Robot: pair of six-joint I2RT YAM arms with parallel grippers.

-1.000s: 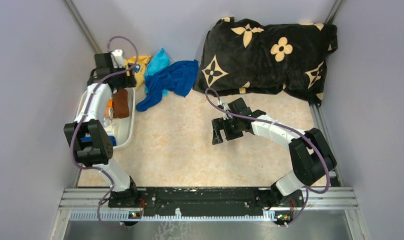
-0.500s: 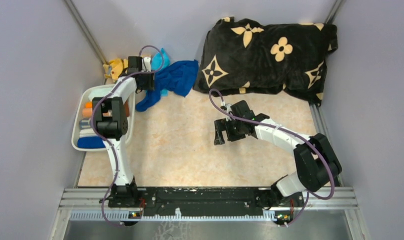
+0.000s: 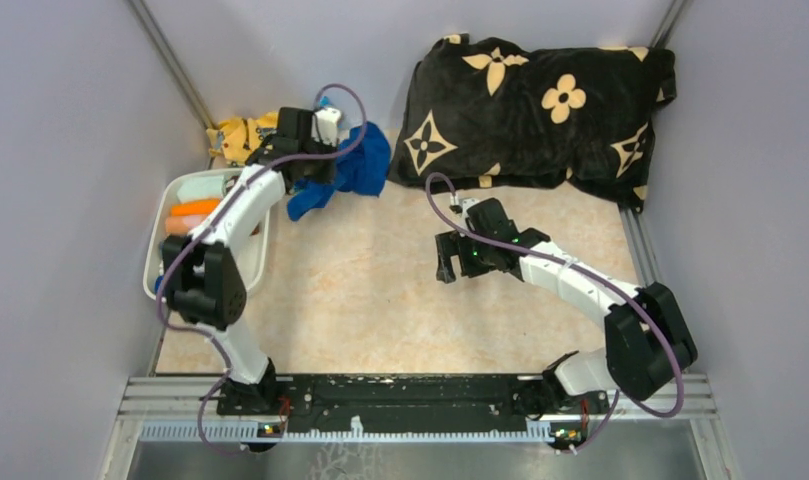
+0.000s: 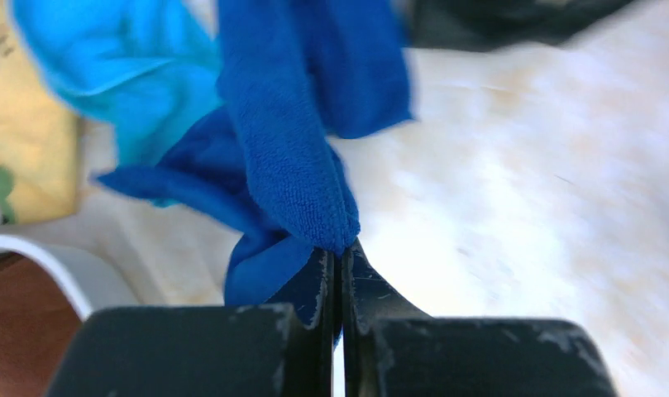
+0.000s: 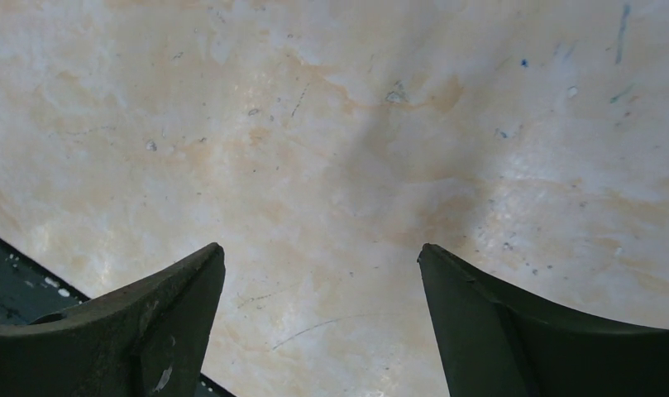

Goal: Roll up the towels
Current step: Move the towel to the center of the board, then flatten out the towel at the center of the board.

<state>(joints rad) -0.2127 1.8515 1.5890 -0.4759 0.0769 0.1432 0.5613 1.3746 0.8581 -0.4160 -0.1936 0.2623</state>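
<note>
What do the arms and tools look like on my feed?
The left arm and right arm have white links, black joint housings and a looping purple cable each. The left tool and right tool are dark and taper toward narrow tips.

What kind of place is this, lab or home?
Probably a lab test cell: plain grey walls boxing in a tabletop, and two robot arms bolted to a metal rail at its near edge.
</note>
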